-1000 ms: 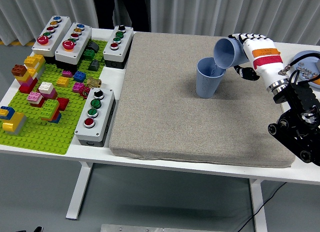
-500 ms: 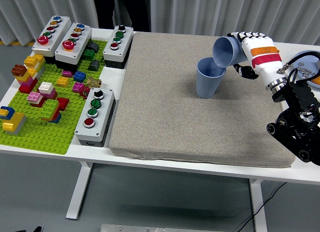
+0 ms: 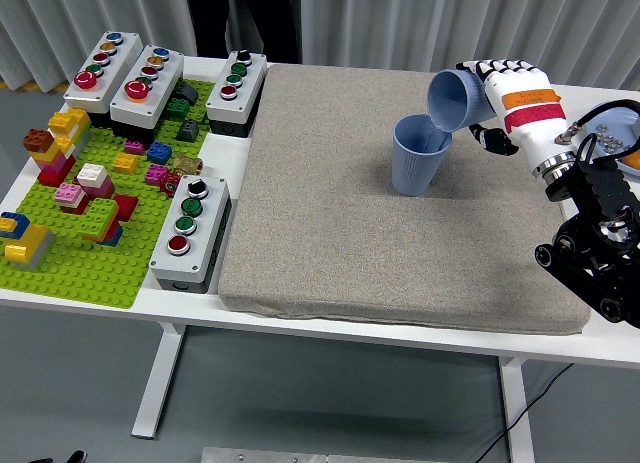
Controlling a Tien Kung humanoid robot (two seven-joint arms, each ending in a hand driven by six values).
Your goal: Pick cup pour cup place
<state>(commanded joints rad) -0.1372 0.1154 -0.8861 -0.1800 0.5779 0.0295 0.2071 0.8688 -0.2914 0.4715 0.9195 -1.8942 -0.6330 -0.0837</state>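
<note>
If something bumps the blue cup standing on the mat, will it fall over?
Probably easily. The standing cup is tall with a narrower base, so likely tippy. It looks thin and light. The soft grey mat may steady it slightly. The right hand tilts the other cup over it.

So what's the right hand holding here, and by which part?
The right hand grips a tilted blue cup around its base end, mouth tipped over the standing cup.

Illumination bright, even, overhead. Soft shadow falls left of and below the right hand, beneath the upright cup. Focus sharp throughout; no glare or blur.
</note>
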